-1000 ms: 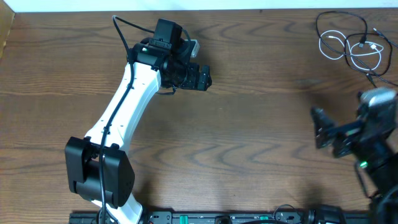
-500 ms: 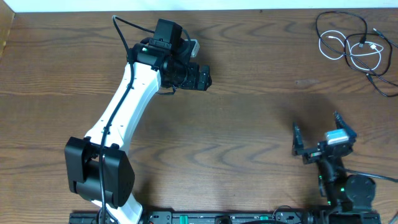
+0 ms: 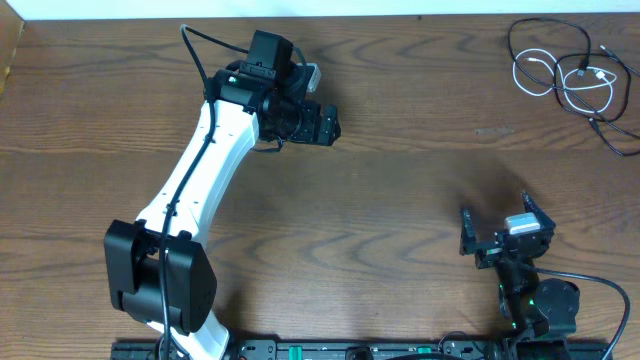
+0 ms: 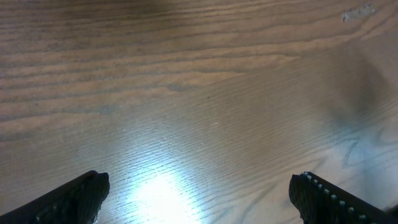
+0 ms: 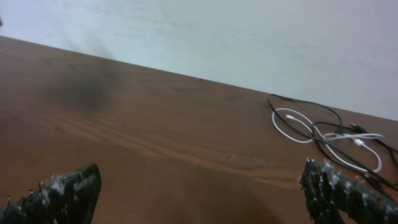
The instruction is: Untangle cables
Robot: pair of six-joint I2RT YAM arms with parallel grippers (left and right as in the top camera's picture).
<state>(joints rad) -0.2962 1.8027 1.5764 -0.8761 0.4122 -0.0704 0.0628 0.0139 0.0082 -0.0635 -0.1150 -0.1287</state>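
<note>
The cables lie in a loose tangle at the table's far right corner. The black cable loops widely over and around the shorter white cable. The right wrist view shows the same heap ahead and to the right, black cable crossing white cable. My right gripper is open and empty near the front edge, well short of the tangle. Its jaws stand wide over bare wood in its own view. My left gripper hangs open and empty over the table's middle left, with only wood between its fingertips.
The wooden table ends at a pale wall just behind the cables. The left arm's white link runs diagonally from its base at the front left. A thick black wire trails from the right arm's gripper.
The right arm has swung from the right edge down and to the left, ending close to the front edge with its jaws still wide. The left arm and the cables have not moved.
</note>
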